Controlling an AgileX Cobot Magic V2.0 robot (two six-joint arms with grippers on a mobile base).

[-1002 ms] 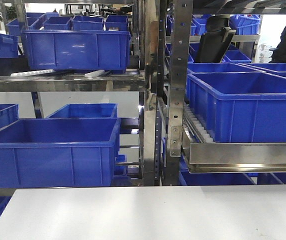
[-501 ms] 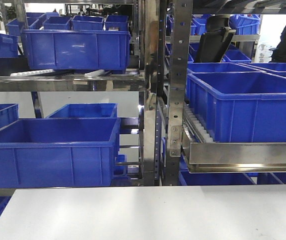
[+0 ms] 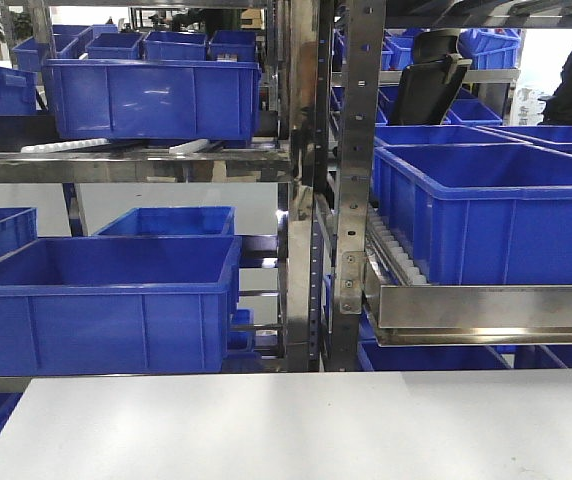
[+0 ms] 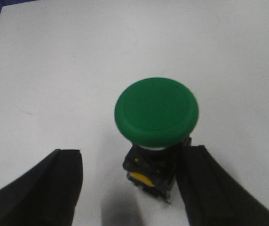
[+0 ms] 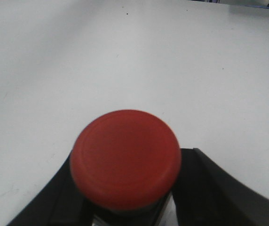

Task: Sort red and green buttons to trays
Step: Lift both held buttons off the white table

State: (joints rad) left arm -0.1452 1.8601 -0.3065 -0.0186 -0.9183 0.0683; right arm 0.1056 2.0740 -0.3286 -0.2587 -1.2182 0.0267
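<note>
The green button (image 4: 156, 113) stands between the fingers of my left end effector (image 4: 133, 162). Its black body is against one finger with a clear gap to the other, so those jaws are apart and grip nothing. The red button (image 5: 125, 157) sits inside my right end effector (image 5: 132, 188); its cap hides most of the body, so I cannot tell if it is clamped. I judge this the pick-up step: next, close and lift. No tray shows on the worktop (image 4: 54, 61), and the front view offers only blue crates (image 3: 106, 300).
</note>
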